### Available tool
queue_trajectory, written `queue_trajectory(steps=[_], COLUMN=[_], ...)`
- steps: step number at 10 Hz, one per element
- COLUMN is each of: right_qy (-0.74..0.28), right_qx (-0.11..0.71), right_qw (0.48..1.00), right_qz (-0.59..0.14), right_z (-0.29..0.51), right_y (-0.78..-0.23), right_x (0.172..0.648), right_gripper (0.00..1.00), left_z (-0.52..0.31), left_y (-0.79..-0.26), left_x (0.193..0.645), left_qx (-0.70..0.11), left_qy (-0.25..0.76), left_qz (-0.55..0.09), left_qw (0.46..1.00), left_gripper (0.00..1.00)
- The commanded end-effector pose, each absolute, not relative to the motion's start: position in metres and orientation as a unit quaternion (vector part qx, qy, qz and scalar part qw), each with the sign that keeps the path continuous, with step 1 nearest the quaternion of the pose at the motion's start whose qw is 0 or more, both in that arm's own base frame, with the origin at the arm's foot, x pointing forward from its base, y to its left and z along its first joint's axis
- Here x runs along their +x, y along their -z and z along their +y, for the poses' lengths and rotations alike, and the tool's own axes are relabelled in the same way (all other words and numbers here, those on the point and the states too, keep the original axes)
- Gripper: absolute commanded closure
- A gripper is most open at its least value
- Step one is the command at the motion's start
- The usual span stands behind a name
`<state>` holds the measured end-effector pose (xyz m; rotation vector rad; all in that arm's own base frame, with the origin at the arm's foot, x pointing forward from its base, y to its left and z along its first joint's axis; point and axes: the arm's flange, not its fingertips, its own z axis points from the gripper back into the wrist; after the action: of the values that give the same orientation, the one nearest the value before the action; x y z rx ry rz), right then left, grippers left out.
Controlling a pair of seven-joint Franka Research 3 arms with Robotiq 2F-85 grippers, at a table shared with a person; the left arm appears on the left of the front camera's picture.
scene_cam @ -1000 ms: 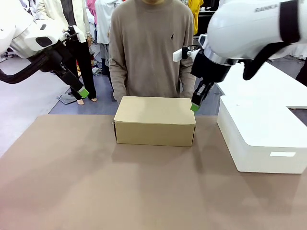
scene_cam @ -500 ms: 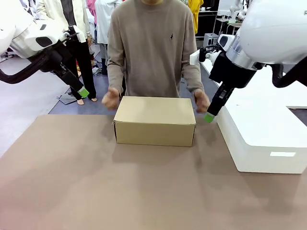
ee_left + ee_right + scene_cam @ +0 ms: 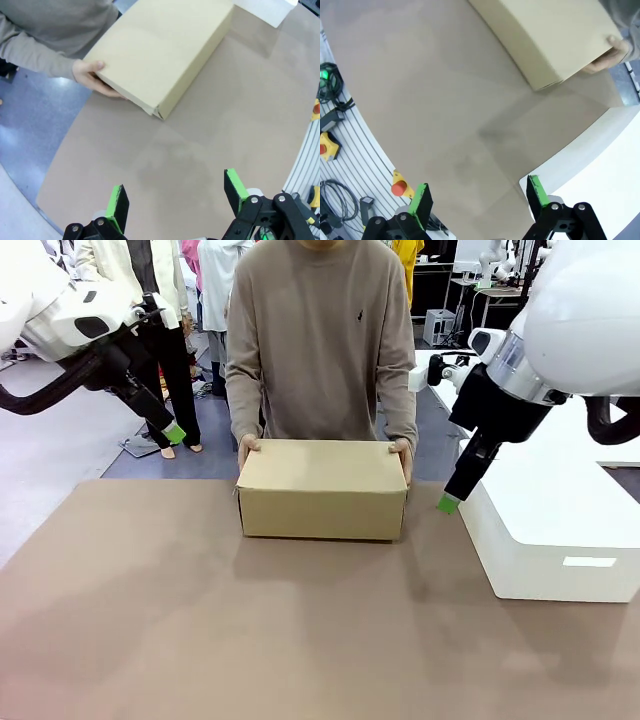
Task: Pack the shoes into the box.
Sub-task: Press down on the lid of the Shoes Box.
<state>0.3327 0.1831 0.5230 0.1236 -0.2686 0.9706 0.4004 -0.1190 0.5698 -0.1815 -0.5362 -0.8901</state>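
The box (image 3: pixel 322 485) is a brown cardboard shoebox with its lid shut, standing at the far middle of the table. The shoes are hidden from view. A person across the table holds the box by both ends, one hand (image 3: pixel 248 447) on its left and the other hand (image 3: pixel 402 449) on its right. My right gripper (image 3: pixel 448 502) hangs open and empty just right of the box, well above the table. In the right wrist view its fingers (image 3: pixel 536 190) stand wide apart, with the box (image 3: pixel 545 40) far ahead. My left gripper (image 3: pixel 172 430) is raised at the far left, open and empty (image 3: pixel 176 195).
A large white rounded box (image 3: pixel 545 520) fills the table's right side, close beside my right gripper. The brown table (image 3: pixel 300 630) stretches bare in front of the shoebox. Other people stand in the background behind the left arm.
My right gripper has moved right and down, away from the box's right rear corner, and has opened. The person's hands have come onto the box's ends. The left arm has not moved.
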Motion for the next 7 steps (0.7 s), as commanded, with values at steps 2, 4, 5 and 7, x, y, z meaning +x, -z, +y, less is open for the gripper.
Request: queue_trajectory(steps=[2,4,5,7], right_qy=[-0.465,-0.465,-0.465,-0.465], right_qx=[0.059,0.059,0.059,0.059], right_qw=[0.874,0.874,0.874,0.874], right_qz=[-0.129,-0.129,-0.129,-0.129], right_z=[0.1831,0.1831,0.1831,0.1831], right_y=[-0.5230,-0.5230,-0.5230,-0.5230], right_x=[0.3327,0.3327,0.3327,0.3327], right_gripper=[0.00,0.00,0.00,0.00], left_z=[-0.1175,-0.1175,-0.1175,-0.1175], left_y=[-0.5713,-0.5713,-0.5713,-0.5713], left_x=[0.4004,0.4004,0.4004,0.4004], left_qx=[-0.080,-0.080,-0.080,-0.080], left_qy=[0.421,0.421,0.421,0.421], left_qz=[-0.257,-0.257,-0.257,-0.257], left_qw=[0.866,0.866,0.866,0.866], left_gripper=[0.00,0.00,0.00,0.00])
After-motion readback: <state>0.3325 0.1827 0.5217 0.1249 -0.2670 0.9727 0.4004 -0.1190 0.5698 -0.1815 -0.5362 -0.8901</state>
